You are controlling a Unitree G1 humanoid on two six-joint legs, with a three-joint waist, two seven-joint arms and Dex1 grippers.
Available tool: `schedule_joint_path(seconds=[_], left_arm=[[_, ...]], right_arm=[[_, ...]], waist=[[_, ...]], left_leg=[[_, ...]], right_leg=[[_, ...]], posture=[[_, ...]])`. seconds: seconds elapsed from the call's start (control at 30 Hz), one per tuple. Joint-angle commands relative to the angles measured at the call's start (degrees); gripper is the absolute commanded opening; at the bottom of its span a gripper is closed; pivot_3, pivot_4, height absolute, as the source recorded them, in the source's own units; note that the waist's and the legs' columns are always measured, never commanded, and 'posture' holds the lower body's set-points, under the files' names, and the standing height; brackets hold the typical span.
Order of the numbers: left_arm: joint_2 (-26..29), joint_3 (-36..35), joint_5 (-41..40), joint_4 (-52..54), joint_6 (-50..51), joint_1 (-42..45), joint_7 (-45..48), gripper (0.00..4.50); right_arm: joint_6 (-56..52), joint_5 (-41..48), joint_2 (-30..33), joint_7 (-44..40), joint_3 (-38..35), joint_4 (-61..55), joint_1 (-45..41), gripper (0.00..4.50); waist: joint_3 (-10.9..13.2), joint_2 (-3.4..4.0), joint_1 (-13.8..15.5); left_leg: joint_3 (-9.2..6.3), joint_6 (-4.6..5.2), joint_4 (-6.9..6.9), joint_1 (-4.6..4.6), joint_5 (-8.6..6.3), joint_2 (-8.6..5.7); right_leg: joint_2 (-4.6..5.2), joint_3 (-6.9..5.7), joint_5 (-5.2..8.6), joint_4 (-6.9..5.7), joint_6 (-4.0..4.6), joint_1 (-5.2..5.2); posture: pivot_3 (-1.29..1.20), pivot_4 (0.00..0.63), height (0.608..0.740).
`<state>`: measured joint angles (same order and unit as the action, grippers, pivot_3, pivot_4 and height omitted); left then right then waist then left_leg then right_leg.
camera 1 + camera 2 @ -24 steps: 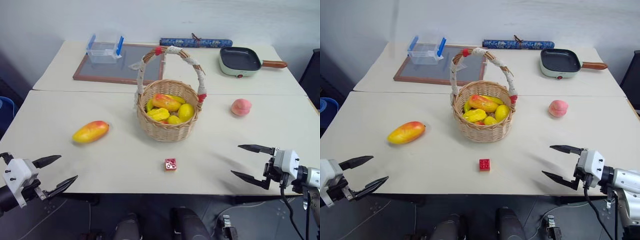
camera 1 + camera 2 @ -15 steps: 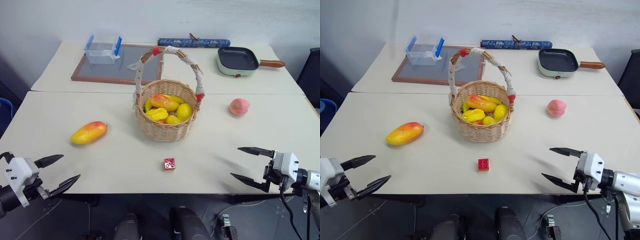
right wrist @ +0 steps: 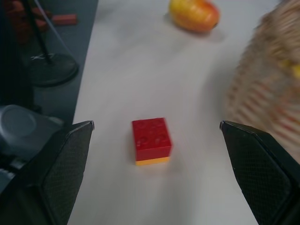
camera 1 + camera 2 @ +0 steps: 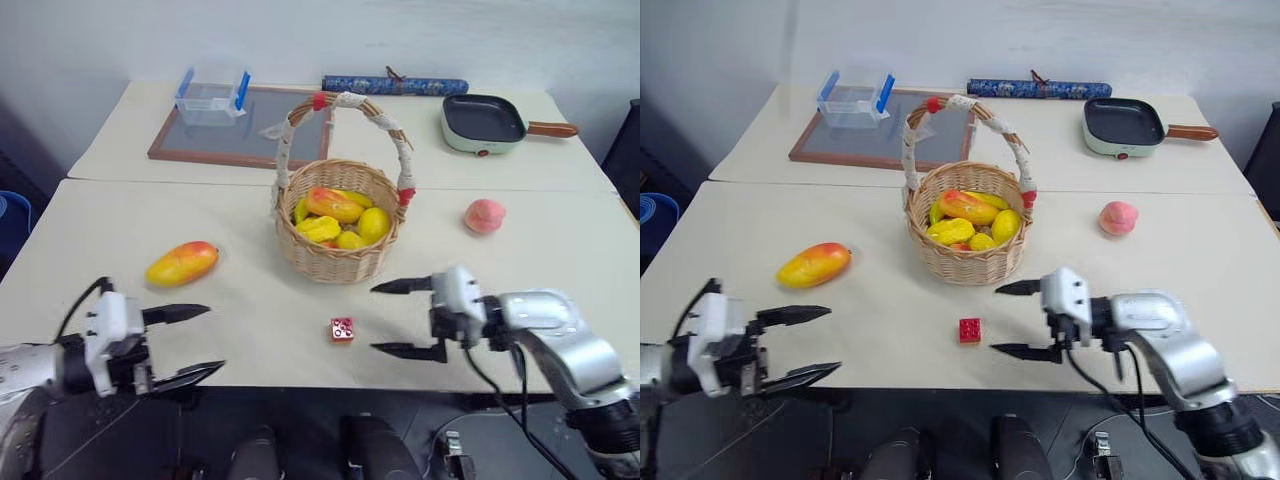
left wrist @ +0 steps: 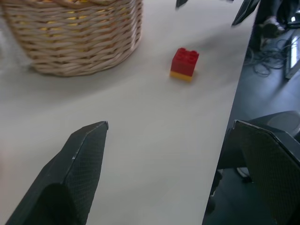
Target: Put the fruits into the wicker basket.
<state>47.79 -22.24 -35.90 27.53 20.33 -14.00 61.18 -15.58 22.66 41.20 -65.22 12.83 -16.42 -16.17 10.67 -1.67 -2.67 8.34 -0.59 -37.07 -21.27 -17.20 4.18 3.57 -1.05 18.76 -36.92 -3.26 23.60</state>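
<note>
Now both my arms have swung in over the table (image 4: 250, 310). My left gripper (image 4: 188, 342) and right gripper (image 4: 402, 318) are wide open, holding nothing. Mango (image 4: 181, 263) sits middle left, peach (image 4: 484, 215) right, wicker basket (image 4: 337, 235) centre. Picking comes next, I think.

The wicker basket (image 4: 338, 235) is set mid-table, with fruits (image 4: 338, 218) inside it. The mango (image 4: 181, 263) is placed to its left, the peach (image 4: 484, 215) to its right, and a small cube (image 4: 341, 329) in front. Behind it, a plastic box (image 4: 211, 97) on a tray (image 4: 240, 128) and a pan (image 4: 484, 122) are found.
</note>
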Motion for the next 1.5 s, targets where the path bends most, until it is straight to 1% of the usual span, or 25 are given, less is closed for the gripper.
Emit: schedule_joint_path(seconds=[0.03,0.1,0.13,0.23,0.37,0.47,0.53,0.57,0.63,0.7,0.77,0.87,0.93,1.0,1.07,1.13,1.2,1.3,1.37,1.4,1.43,1.47,1.5], left_arm=[[-0.4,3.6,1.5,1.2,-1.6,2.7,-0.2,4.5],[-0.3,4.2,2.7,0.6,-2.7,3.3,-0.2,4.5],[-0.2,3.8,2.8,0.6,-2.8,3.4,-0.4,4.5],[-0.3,1.3,2.1,0.5,-2.5,1.7,-0.7,4.5],[0.3,1.8,3.5,0.3,-3.6,0.8,0.2,4.5],[0.2,1.9,3.0,0.9,-2.8,2.1,-0.6,4.5],[0.0,2.0,3.0,0.8,-2.8,2.3,-0.6,4.5],[-0.1,2.3,3.0,0.8,-2.8,2.3,-0.4,4.5],[-0.4,4.0,3.3,0.9,-3.2,2.5,0.0,4.5],[-2.1,6.8,2.7,2.0,-3.1,3.2,-0.6,4.5],[-3.9,9.4,2.7,3.2,-3.6,3.4,-1.1,4.5],[-6.4,12.6,4.3,2.7,-4.9,5.3,-2.0,4.5],[-8.0,13.6,4.1,1.9,-5.2,7.7,-3.0,4.5],[-9.0,14.7,3.5,1.6,-4.7,10.4,-3.5,4.5],[-9.3,15.8,3.6,1.5,-4.5,12.4,-3.4,4.5],[-9.6,16.5,3.5,1.0,-4.4,14.3,-3.3,4.5],[-9.7,16.9,3.3,0.6,-3.9,15.8,-3.6,4.5],[-9.7,17.8,3.5,0.0,-3.0,18.7,-4.1,4.5],[-9.2,17.6,3.9,-0.3,-2.5,19.9,-4.6,4.5],[-8.8,17.1,4.1,-0.6,-2.4,20.1,-4.8,4.5],[-8.6,16.3,4.2,-0.8,-2.4,20.2,-5.2,4.5],[-8.4,15.5,4.4,-1.0,-2.9,20.3,-5.5,4.5],[-7.6,14.4,3.9,-1.2,-2.4,20.2,-5.6,4.5]], right_arm=[[2.2,-7.1,-4.0,2.5,4.7,5.3,-4.5,4.48],[2.2,-8.9,-6.3,4.8,5.1,7.8,-5.7,4.48],[1.2,-8.9,-6.8,4.7,5.2,8.1,-6.0,4.48],[4.4,-10.6,-7.9,1.6,7.6,10.6,-6.4,4.48],[7.4,-12.1,-10.3,0.5,8.7,14.6,-7.4,4.48],[9.4,-11.6,-12.1,-1.2,9.1,16.7,-7.7,3.92],[10.1,-11.5,-12.3,-1.6,8.6,17.1,-7.5,3.28],[10.0,-11.2,-12.3,-1.7,8.0,17.0,-7.3,2.89],[10.0,-9.2,-11.7,-2.3,5.9,16.3,-5.7,2.21],[11.5,-7.1,-9.9,-2.8,2.4,14.7,-2.7,1.51],[12.5,-3.8,-8.3,-2.4,-2.7,11.5,1.2,1.5],[7.3,4.8,-7.1,2.7,-13.8,4.0,7.6,1.5],[5.4,7.2,-4.9,6.0,-22.4,1.4,11.9,1.5],[6.0,6.1,-0.7,7.3,-31.5,4.9,15.7,1.5],[7.6,3.1,3.2,8.4,-35.9,11.3,16.8,1.5],[8.6,-0.1,6.0,11.5,-37.7,21.6,14.1,1.5],[10.0,-1.9,7.1,12.7,-37.6,29.0,11.2,1.5],[18.4,-8.3,8.5,12.8,-33.3,44.3,4.6,1.5],[21.7,-10.5,8.3,12.3,-31.1,52.9,-0.2,1.5],[23.5,-11.8,8.6,11.0,-29.6,56.6,-1.7,1.86],[25.7,-11.8,8.0,11.1,-29.6,60.0,-3.4,2.23],[26.5,-11.5,7.6,11.3,-29.9,62.7,-4.9,2.47],[27.8,-11.7,7.5,11.0,-29.5,64.8,-6.0,2.8]], waist=[[0.0,0.0,-0.4],[0.0,-0.01,-0.6],[0.0,-0.01,-0.6],[0.0,-0.01,-0.5],[0.0,-0.01,-0.6],[0.0,-0.01,-0.6],[0.0,-0.01,-0.6],[0.0,-0.01,-0.6],[0.0,-0.01,-0.5],[0.0,-0.01,-0.4],[0.0,0.0,0.2],[0.0,0.0,0.6],[0.0,0.0,0.9],[0.0,0.0,1.1],[0.0,0.0,1.1],[0.0,-0.02,1.0],[0.0,-0.02,0.4],[0.0,0.04,-0.2],[0.0,0.12,-0.6],[0.0,0.12,-0.6],[0.0,0.15,-0.6],[0.0,0.15,-0.6],[0.0,0.15,-0.7]], left_leg=[[0.07,0.01,-0.04,0.01,-0.01,0.0],[0.15,0.01,-0.04,0.02,0.0,0.01],[0.16,0.01,-0.06,0.01,0.0,0.01],[0.16,-0.02,-0.06,0.01,0.02,0.03],[0.16,0.04,-0.08,0.04,0.02,0.03],[0.15,0.1,-0.13,0.06,0.05,0.02],[0.13,0.14,-0.15,0.07,0.06,0.01],[0.13,0.13,-0.14,0.09,0.06,0.01],[0.13,0.11,-0.12,0.08,0.07,0.01],[0.11,0.1,-0.1,0.07,0.07,0.01],[0.1,0.09,-0.1,0.04,0.06,-0.02],[0.13,0.07,-0.11,0.02,0.03,-0.02],[0.12,0.08,-0.13,0.05,0.03,-0.02],[0.09,0.25,-0.13,0.08,-0.04,-0.03],[0.09,0.35,-0.15,0.16,-0.01,-0.1],[0.11,0.41,-0.15,0.18,0.02,-0.17],[0.2,0.46,-0.16,0.21,0.07,-0.19],[0.22,0.26,-0.12,0.24,0.19,-0.15],[0.23,0.13,-0.13,0.21,0.3,-0.18],[0.23,0.09,-0.12,0.2,0.33,-0.21],[0.24,0.07,-0.13,0.2,0.34,-0.21],[0.23,0.02,-0.12,0.19,0.38,-0.2],[0.23,0.0,-0.14,0.19,0.4,-0.15]], right_leg=[[-0.01,0.0,0.0,0.01,0.0,0.01],[-0.03,0.0,0.0,0.02,-0.01,0.02],[-0.04,0.0,0.0,0.01,-0.02,0.03],[-0.08,0.0,0.01,-0.05,-0.03,0.07],[-0.09,0.0,0.01,-0.11,-0.03,0.06],[-0.07,-0.01,0.0,-0.2,-0.04,0.04],[-0.07,0.0,-0.02,-0.26,-0.06,0.04],[-0.06,0.0,-0.02,-0.28,-0.06,0.04],[-0.06,0.0,-0.02,-0.28,-0.06,0.05],[-0.06,-0.01,-0.02,-0.25,-0.06,0.04],[-0.04,-0.01,-0.02,-0.18,-0.06,0.02],[-0.04,0.02,-0.05,-0.06,-0.12,-0.03],[-0.06,0.03,-0.06,-0.08,-0.14,-0.03],[-0.07,0.03,-0.08,-0.1,-0.18,-0.09],[-0.05,0.05,-0.12,-0.08,-0.22,-0.16],[-0.04,0.11,-0.16,-0.07,-0.27,-0.2],[-0.05,0.21,-0.23,-0.05,-0.31,-0.2],[-0.15,0.25,-0.23,-0.08,-0.31,-0.17],[-0.18,0.28,-0.23,-0.11,-0.33,-0.13],[-0.18,0.29,-0.23,-0.11,-0.34,-0.12],[-0.2,0.3,-0.23,-0.11,-0.34,-0.11],[-0.21,0.31,-0.22,-0.1,-0.36,-0.11],[-0.21,0.32,-0.21,-0.1,-0.37,-0.11]], posture=[[0.0,0.15,0.74],[0.0,0.15,0.74],[0.0,0.15,0.74],[0.0,0.15,0.74],[0.0,0.15,0.74],[0.0,0.15,0.74],[0.0,0.15,0.74],[0.0,0.15,0.74],[0.0,0.15,0.74],[0.0,0.15,0.74],[0.0,0.15,0.74],[0.0,0.15,0.74],[0.0,0.15,0.74],[0.0,0.15,0.74],[0.0,0.15,0.74],[0.0,0.15,0.74],[0.0,0.15,0.74],[0.0,0.15,0.74],[0.0,0.15,0.74],[0.0,0.15,0.74],[0.0,0.15,0.74],[0.0,0.15,0.74],[0.0,0.15,0.74]])
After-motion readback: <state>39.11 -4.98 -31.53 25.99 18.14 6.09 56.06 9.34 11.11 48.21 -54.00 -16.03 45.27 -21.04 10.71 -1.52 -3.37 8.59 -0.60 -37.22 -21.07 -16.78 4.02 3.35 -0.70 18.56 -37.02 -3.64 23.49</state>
